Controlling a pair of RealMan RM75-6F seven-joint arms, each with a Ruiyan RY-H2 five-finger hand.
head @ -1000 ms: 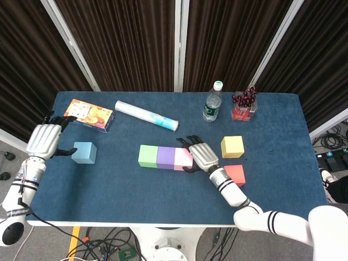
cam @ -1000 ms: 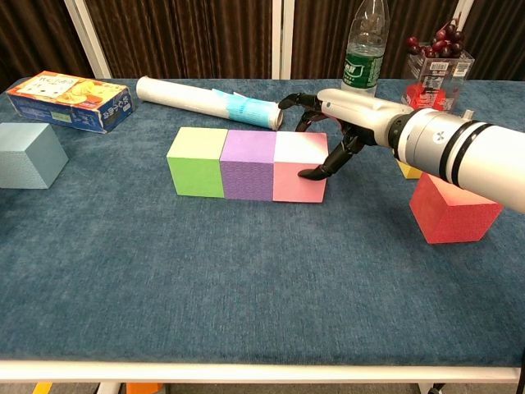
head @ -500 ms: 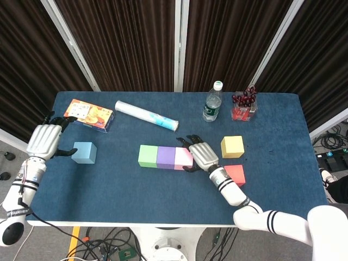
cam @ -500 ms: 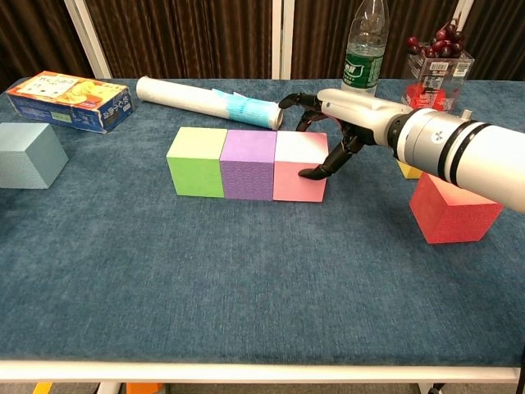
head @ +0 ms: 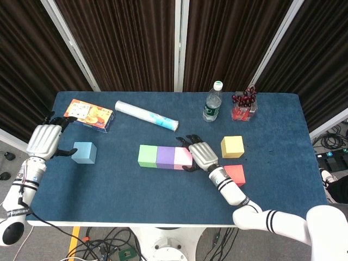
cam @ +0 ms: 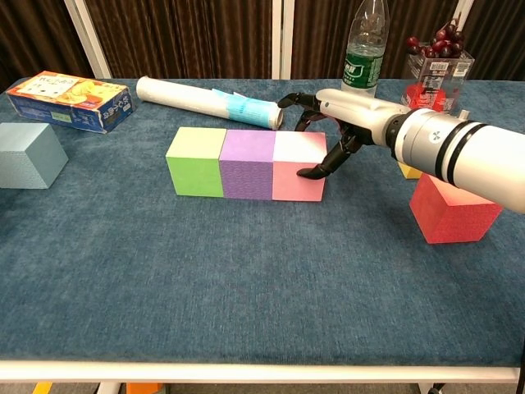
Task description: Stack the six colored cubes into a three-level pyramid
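The right hand (cam: 328, 131) cups the pink cube (cam: 299, 168), fingers spread around its right end. The row's long axis runs leftward from it. The yellow cube (head: 232, 146) lies just right; the left hand (head: 44, 140) is open beside the blue cube (head: 84, 153).

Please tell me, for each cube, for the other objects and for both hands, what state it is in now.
green cube, purple cube, pink cube: one touching row
right hand: fingers around the pink cube's end
blue cube: apart, beside the left hand, which is open
yellow cube, red cube: unstacked
bottle: upright, capped
paper roll: lying down
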